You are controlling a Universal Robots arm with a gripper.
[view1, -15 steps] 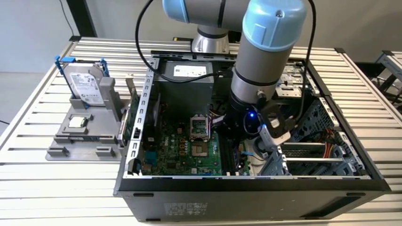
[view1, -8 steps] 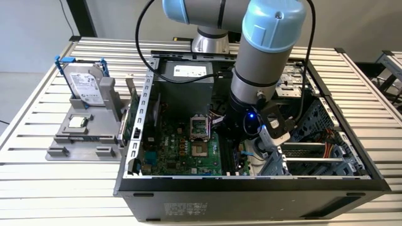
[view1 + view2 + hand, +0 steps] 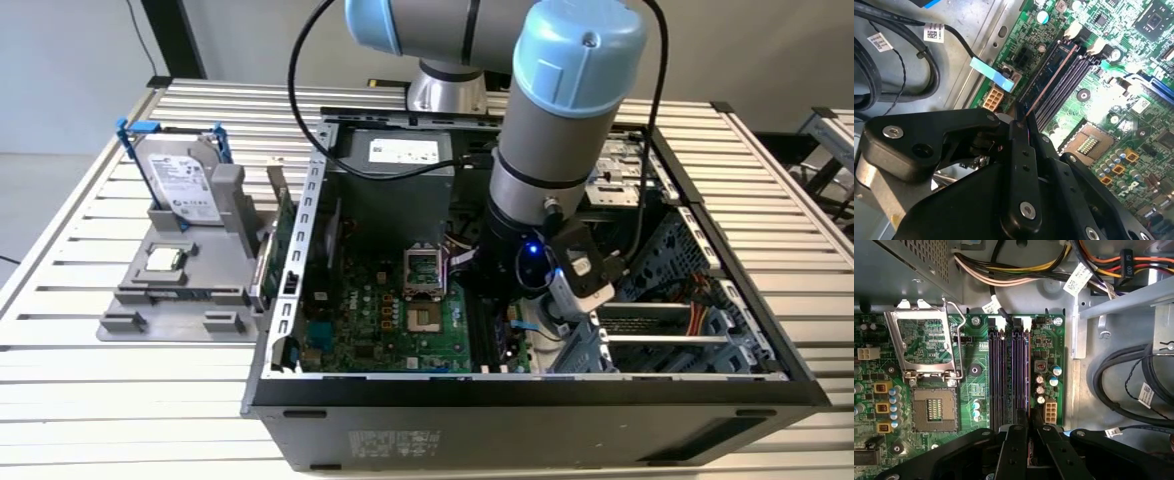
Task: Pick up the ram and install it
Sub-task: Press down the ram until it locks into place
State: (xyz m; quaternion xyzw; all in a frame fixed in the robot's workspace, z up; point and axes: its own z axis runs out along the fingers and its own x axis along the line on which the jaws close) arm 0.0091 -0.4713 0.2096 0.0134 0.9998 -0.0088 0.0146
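Down inside the open computer case [image 3: 534, 420], the ram [image 3: 1051, 80] stands edge-on along one of the long black memory slots [image 3: 999, 375] of the green motherboard [image 3: 1114, 105]; in the first wrist view it is a thin dark line [image 3: 1027, 375] in the slot farthest from the processor socket [image 3: 934, 410], and I cannot tell whether it is pressed fully home. Gripper [image 3: 1029, 422] is at the near end of that stick, its black fingers [image 3: 1016, 432] drawn close with the stick's end pinched in the narrow gap between them; in the second wrist view the stick's edge runs straight out from the gripper [image 3: 1021, 122] toward the white latches at the slot's far end. Socket lid is flipped up, bare contacts showing. Just beside the slots: a row of small capacitors and a white power connector [image 3: 1050, 412], then the grey metal case wall with black cables looping along it. From the exterior view the arm [image 3: 547, 150] reaches steeply down into the case toward the exterior view's right of the board. Outside the case, toward the exterior view's left, a grey fixture [image 3: 174, 300] sits on the slatted table [image 3: 134, 400], holding an upright silver hard drive [image 3: 180, 180] with blue rails and a small square processor chip [image 3: 164, 260], both well apart from the gripper
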